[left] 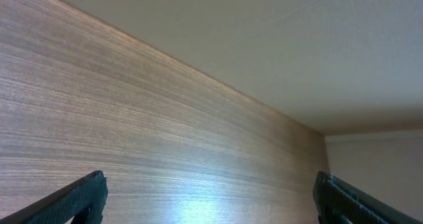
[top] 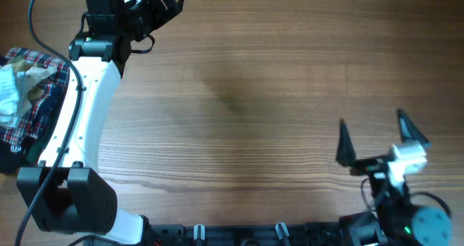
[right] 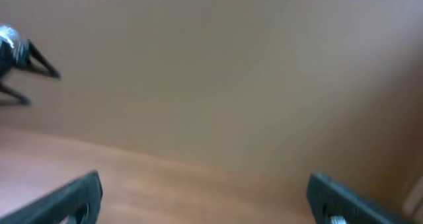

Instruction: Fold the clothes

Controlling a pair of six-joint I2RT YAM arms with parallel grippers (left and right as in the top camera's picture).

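Clothes [top: 32, 101] lie in one crumpled heap of red, white and blue checked fabric at the far left edge of the brown wood-grain table [top: 254, 93]. Part of the heap is cut off by the frame. At least three fabrics show in it: the checked cloth, a pale white and beige piece bunched on top, and a dark piece with white print at its lower end. How many separate garments make up the heap cannot be told. The heap appears only in the overhead view.

There are two arms, each with one two-finger gripper. The white and black left arm [top: 87, 108] runs up the left side of the table, just beside the heap and crossing its right edge. The black left gripper [top: 165, 1] is at the table's far edge, well apart from the clothes. In the left wrist view its two fingers [left: 79, 197] sit at opposite lower corners, spread wide with only bare wood and a pale wall [left: 297, 39] between them.

The black right gripper [top: 377, 137] with its white body is at the near right corner, well apart from the heap. Its two pointed fingers [top: 344, 141] are splayed wide and hold nothing. The right wrist view is blurred but shows the same wide gap.
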